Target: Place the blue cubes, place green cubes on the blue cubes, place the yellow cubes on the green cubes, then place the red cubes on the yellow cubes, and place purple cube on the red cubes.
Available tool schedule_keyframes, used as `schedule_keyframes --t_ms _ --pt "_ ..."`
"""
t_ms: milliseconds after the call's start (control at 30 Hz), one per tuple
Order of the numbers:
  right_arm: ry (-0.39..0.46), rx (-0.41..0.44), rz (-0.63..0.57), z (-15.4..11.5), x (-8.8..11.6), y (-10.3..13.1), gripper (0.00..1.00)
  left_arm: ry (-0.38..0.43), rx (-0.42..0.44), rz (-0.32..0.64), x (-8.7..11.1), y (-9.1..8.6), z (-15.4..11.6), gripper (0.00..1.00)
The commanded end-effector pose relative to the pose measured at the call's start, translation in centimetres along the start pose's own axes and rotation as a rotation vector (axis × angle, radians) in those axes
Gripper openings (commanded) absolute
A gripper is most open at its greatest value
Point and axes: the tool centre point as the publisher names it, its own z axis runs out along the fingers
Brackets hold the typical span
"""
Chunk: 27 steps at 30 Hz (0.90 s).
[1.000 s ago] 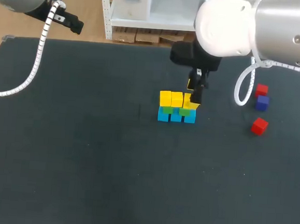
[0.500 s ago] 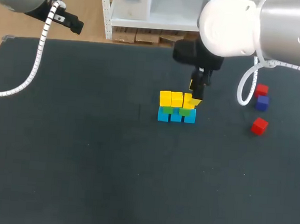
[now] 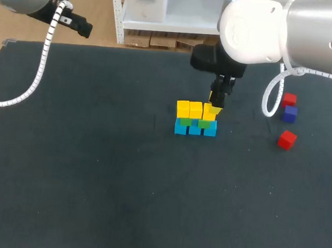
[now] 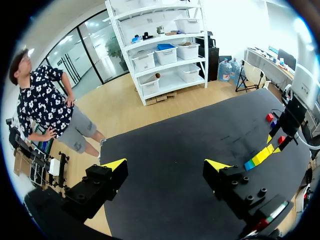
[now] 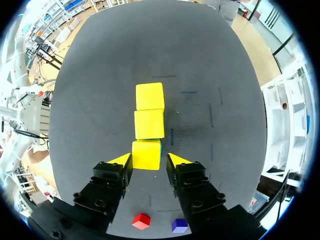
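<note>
A three-layer wall of cubes at the middle of a dark table (image 3: 93, 170), one gripper at its top.
The left gripper (image 4: 165, 167) hangs well back from the cubes, fingers wide apart, holding nothing. At the table's middle, three blue cubes (image 3: 195, 130) sit in a row, with green cubes (image 3: 185, 121) on them and yellow cubes (image 3: 189, 109) on top. The right gripper (image 3: 216, 104) has just closed on the right-end yellow cube, holding it between its fingers. Farther right lie two red cubes (image 3: 287, 139), a purple cube (image 3: 290, 113) between them.
</note>
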Motion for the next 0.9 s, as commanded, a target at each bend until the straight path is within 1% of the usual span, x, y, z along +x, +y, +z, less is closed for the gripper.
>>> schedule_keyframes --t_ms 33,267,467,900 --pt "-0.003 0.002 0.0 -0.02 -0.06 -0.01 0.43 0.0 0.002 0.002 0.05 0.08 -0.07 1.0" --pt "-0.002 0.003 -0.008 0.04 -0.05 -0.03 0.42 0.0 0.002 0.002 0.05 0.08 -0.07 1.0" --pt "-0.003 0.002 -0.013 0.06 -0.04 -0.07 0.49 0.0 0.002 0.002 0.05 0.08 -0.07 1.0" --pt "0.003 0.01 -0.029 0.24 -0.1 -0.12 0.44 0.0 0.002 0.002 0.05 0.08 -0.07 1.0"
